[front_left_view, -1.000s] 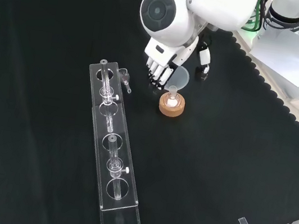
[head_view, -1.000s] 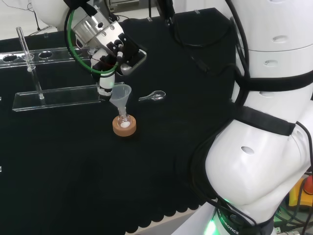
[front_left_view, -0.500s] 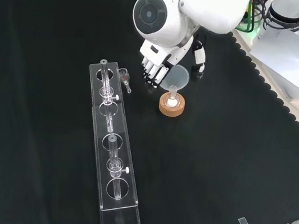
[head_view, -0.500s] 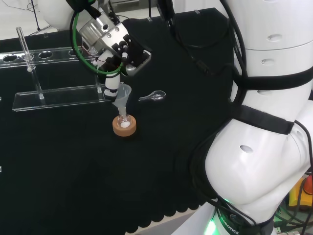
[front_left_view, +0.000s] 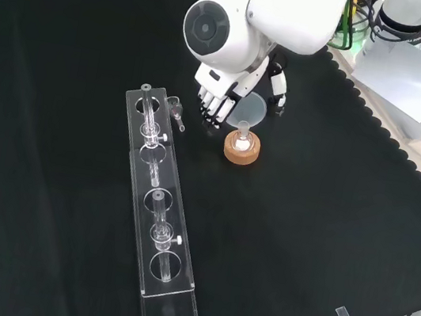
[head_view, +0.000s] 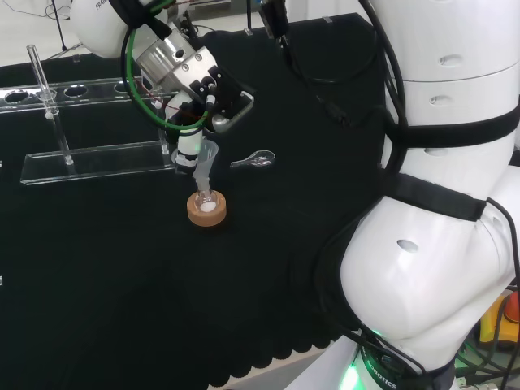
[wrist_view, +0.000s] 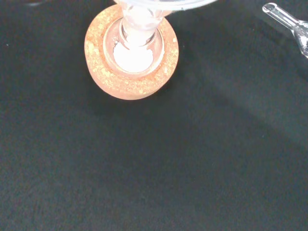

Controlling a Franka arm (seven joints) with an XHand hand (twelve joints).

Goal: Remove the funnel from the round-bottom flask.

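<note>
A clear funnel [head_view: 205, 162] stands with its stem in the neck of a small round-bottom flask [head_view: 206, 203], which holds white powder and rests in a cork ring [head_view: 207, 213]. The black and white hand [head_view: 189, 145] is at the funnel's cone. In the front view its fingers [front_left_view: 215, 104] lie against one side of the funnel [front_left_view: 252, 110] and the thumb [front_left_view: 277, 92] against the other, wide open. The wrist view looks down on the cork ring [wrist_view: 101, 72], the flask [wrist_view: 133, 53] and the funnel's rim [wrist_view: 163, 4].
A long clear rack [front_left_view: 156, 222] with glass tubes lies to the left in the front view. In the head view a small glass piece [head_view: 253, 160] lies just right of the funnel, and the arm's white links [head_view: 439, 203] stand at the right.
The hand has shifted toward the funnel and stayed open round its cone. The funnel now looks tilted and partly covered. Flask and cork ring have not moved.
</note>
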